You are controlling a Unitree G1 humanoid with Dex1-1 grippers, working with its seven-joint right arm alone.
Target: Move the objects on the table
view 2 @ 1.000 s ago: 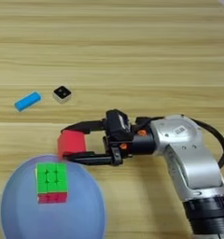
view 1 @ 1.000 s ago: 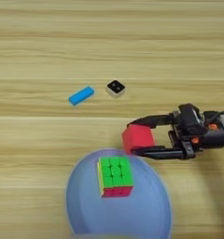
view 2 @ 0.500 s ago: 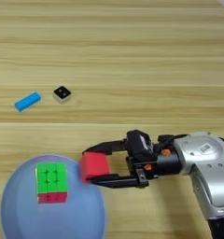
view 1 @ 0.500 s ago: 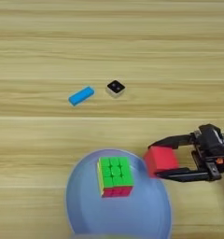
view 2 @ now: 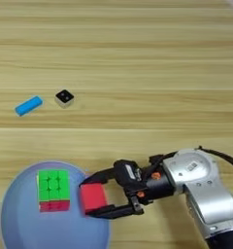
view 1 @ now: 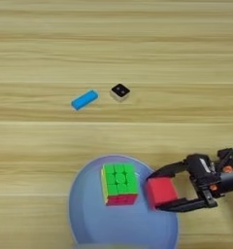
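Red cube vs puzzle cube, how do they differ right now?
The red cube is plain red all over; the puzzle cube has a gridded green top and a red side. The red cube sits between the right gripper's two black fingers at the blue plate's right rim; the puzzle cube rests free on the plate. The red cube looks smaller. Both are box-shaped.

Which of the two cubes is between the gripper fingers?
The plain red cube, at the blue plate's right rim, between the right gripper's black fingers. The green-and-red puzzle cube lies free on the plate.
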